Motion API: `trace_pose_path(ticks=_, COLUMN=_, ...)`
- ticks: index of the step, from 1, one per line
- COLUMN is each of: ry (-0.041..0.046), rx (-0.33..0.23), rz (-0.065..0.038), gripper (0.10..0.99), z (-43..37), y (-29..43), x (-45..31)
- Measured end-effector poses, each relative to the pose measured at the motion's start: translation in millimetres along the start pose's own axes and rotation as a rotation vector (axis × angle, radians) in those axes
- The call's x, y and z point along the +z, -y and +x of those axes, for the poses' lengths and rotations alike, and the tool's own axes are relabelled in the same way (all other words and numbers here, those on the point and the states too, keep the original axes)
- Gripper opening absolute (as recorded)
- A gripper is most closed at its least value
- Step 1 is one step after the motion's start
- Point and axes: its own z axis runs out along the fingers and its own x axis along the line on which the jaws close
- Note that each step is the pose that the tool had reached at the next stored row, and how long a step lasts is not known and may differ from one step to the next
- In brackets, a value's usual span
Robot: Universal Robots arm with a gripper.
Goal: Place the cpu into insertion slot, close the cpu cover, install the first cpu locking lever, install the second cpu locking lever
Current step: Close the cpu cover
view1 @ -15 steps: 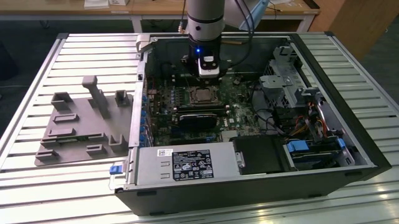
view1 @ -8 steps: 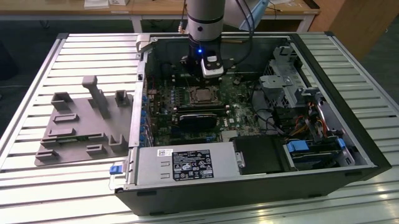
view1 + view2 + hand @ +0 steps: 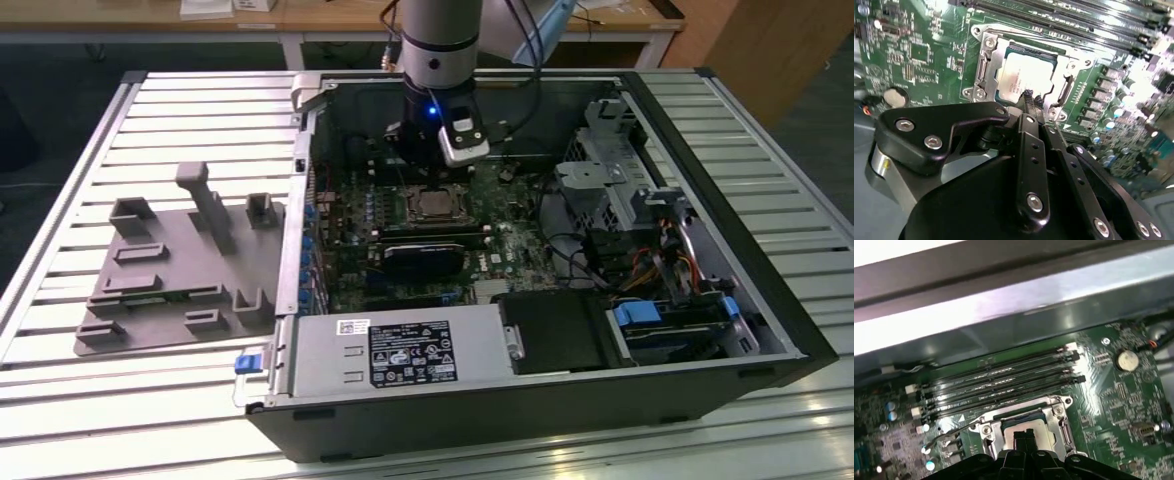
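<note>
Cpu [image 3: 1023, 75] just beyond closed jaws

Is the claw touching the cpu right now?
Cannot tell. In the second wrist view the claw overlaps the cpu at its edge, but neither contact nor gap shows plainly.

The cpu [image 3: 1026, 75] has a smooth, dull silver metal top, framed by the shinier bare-metal cpu cover [image 3: 988, 60]. The gripper [image 3: 1030, 96] is matt black; the table [image 3: 80, 390] is ribbed, bright metal.
</note>
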Motion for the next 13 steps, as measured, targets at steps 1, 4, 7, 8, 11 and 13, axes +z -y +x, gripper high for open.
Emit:
trace_pose_path(ticks=1, ry=-0.0009, rx=-0.015, rz=0.0, gripper=0.102, z=0.0, y=0.0, x=0.2)
trace_pose_path(ticks=4, ry=-0.0025, rx=-0.043, rz=0.003, gripper=0.102, z=-0.7, y=0.0, x=0.7)
trace_pose_path(ticks=7, ry=-0.0035, rx=-0.043, rz=0.004, gripper=0.102, z=-3.7, y=0.8, x=0.9)
trace_pose_path(ticks=8, ry=-0.0038, rx=-0.043, rz=0.005, gripper=0.102, z=-4.6, y=1.1, x=0.9)
trace_pose_path(ticks=11, ry=-0.0033, rx=-0.043, rz=0.007, gripper=0.102, z=-5.6, y=1.7, x=1.0)
trace_pose_path(ticks=13, ry=-0.0028, rx=-0.044, rz=0.01, gripper=0.102, z=-5.6, y=1.8, x=0.7)
